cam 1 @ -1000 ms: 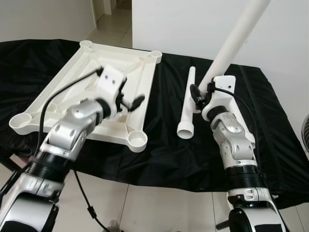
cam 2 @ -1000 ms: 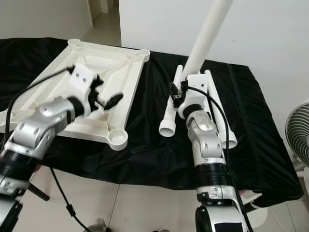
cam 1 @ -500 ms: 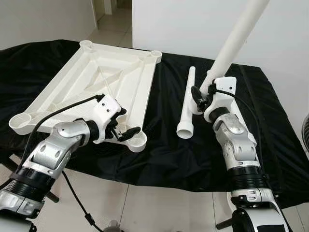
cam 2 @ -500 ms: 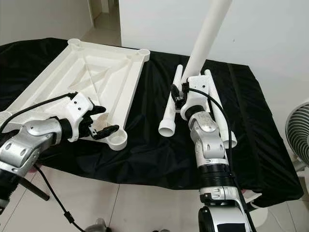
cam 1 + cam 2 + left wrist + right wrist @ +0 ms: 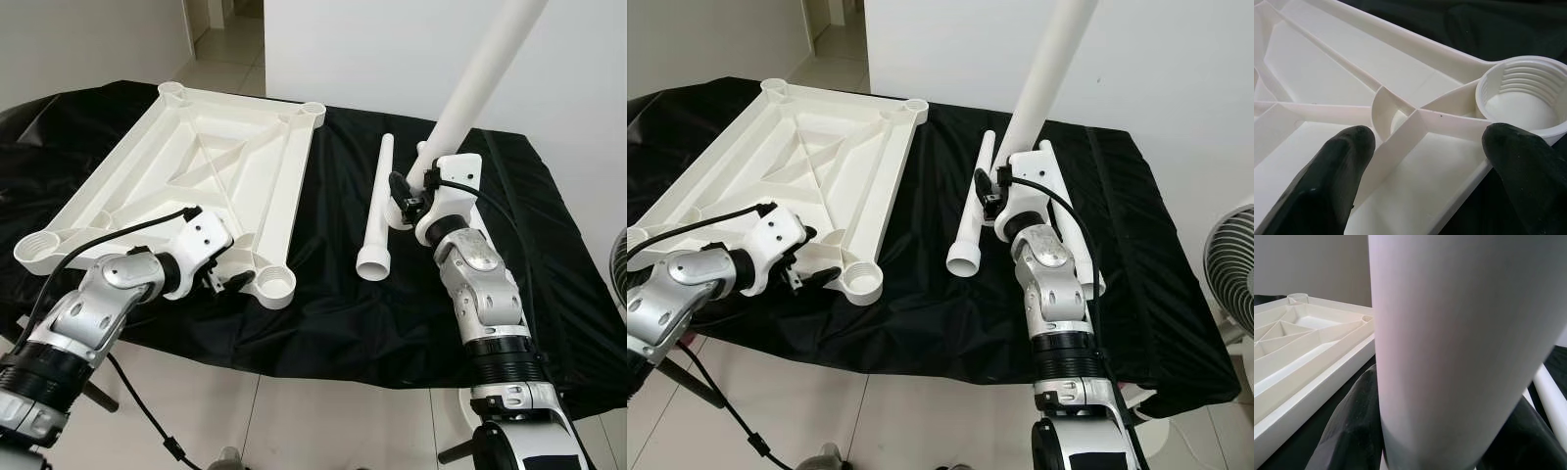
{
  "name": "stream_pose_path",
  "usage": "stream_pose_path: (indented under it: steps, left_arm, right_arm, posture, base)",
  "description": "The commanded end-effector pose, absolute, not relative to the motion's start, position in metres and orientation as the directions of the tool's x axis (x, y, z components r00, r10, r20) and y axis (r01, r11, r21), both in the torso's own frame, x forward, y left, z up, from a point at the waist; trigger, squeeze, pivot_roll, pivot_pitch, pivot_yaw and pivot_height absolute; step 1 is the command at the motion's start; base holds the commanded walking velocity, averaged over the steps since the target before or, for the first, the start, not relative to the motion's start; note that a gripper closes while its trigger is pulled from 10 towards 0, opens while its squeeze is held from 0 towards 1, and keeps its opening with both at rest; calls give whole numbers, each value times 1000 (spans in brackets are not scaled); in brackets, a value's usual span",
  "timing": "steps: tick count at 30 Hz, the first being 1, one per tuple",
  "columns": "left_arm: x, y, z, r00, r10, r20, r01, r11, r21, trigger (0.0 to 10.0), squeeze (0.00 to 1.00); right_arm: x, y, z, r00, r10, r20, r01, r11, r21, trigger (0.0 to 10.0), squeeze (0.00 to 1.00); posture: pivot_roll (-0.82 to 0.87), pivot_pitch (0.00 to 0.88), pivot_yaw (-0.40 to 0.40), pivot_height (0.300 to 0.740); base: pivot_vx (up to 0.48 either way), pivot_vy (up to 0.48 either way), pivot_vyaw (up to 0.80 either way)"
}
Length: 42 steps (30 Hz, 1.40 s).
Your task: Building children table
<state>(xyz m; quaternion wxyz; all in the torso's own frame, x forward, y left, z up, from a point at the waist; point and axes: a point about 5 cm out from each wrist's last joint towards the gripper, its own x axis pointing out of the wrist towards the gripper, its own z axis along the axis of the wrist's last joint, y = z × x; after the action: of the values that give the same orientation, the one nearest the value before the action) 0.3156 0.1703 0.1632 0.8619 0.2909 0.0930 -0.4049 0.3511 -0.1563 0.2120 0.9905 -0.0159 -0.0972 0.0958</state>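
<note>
A white table top [image 5: 196, 176] lies upside down on the black cloth, with a threaded socket [image 5: 277, 285] at its near right corner. My left gripper [image 5: 223, 279] is low at the near edge beside that socket. It is open, and its fingers [image 5: 1337, 166] straddle a rib just short of the socket [image 5: 1520, 105]. My right gripper [image 5: 407, 191] is shut on a long white table leg [image 5: 480, 78], which rises tilted up and to the right. In the right wrist view the leg [image 5: 1459, 347] stands between the black pads.
A second white leg [image 5: 378, 211] lies on the cloth between the table top and my right arm. A third leg [image 5: 1091, 281] lies behind that arm. The black cloth [image 5: 323, 313] drapes over the table's front edge. A fan [image 5: 1234, 264] stands at far right.
My left gripper came down from above the table top's middle to its near edge by the corner socket. The right arm kept the leg almost still.
</note>
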Motion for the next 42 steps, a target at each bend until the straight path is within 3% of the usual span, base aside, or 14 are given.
stream_pose_path:
  steps: [1,11,15,42]
  left_arm:
    - [306,170,154,510,-703,-496,858,374,353,10000,0]
    - [302,169,162,467,-762,-448,883,374,284,10000,0]
    - [297,166,166,405,-812,-421,913,336,231,10000,0]
    - [305,157,139,354,-745,-565,934,256,248,10000,0]
  right_arm:
    - [350,-157,216,959,196,206,-187,980,-64,10000,0]
    - [350,-158,216,959,197,203,-187,980,-68,10000,0]
    - [351,-157,217,958,201,202,-190,979,-74,10000,0]
    - [353,-156,219,956,209,206,-193,977,-95,10000,0]
  posture:
    - [158,63,-21,740]
    - [155,63,-24,740]
    - [151,58,-23,740]
    - [129,29,-20,740]
  base:
    - [0,0,0]
    - [0,0,0]
    - [0,0,0]
    - [0,0,0]
